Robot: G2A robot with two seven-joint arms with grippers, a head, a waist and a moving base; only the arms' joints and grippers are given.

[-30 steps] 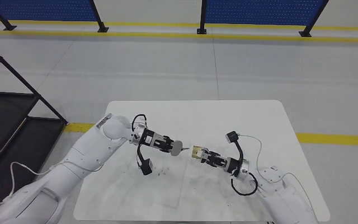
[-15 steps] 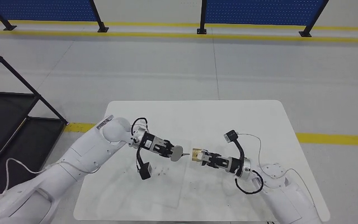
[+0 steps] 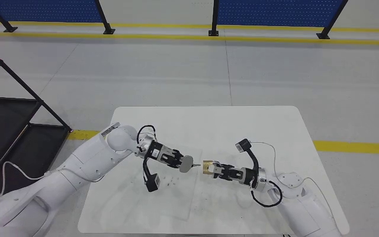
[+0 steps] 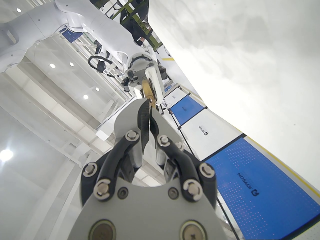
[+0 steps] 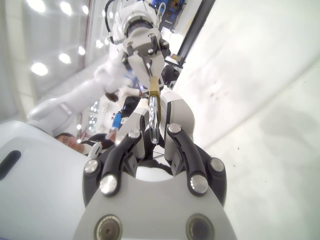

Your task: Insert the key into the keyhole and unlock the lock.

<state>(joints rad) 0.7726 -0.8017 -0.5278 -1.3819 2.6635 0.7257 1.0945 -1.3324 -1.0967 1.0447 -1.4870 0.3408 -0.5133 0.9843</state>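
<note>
Above the middle of the white table (image 3: 266, 127) my left gripper (image 3: 188, 162) is shut on the key (image 3: 195, 165), whose thin blade points at the lock. My right gripper (image 3: 211, 168) faces it, shut on the brass padlock (image 3: 206, 166). In the left wrist view my own fingers (image 4: 143, 116) are pressed together, with the brass lock (image 4: 149, 93) just beyond their tips. The right wrist view shows the lock's chrome shackle (image 5: 153, 116) between my fingers and its brass body (image 5: 153, 87) reaching up to the left gripper (image 5: 150, 72). Whether the key's tip is in the keyhole is hidden.
Small dark specks (image 3: 170, 181) lie on the table under the left arm. A black rack (image 3: 23, 136) stands on the floor to the left. Blue barriers (image 3: 278, 12) line the back, and a yellow line (image 3: 349, 145) crosses the floor.
Both grippers have drifted a little toward the table's near edge. The lock has come slightly higher and closer to the key; both grips hold.
</note>
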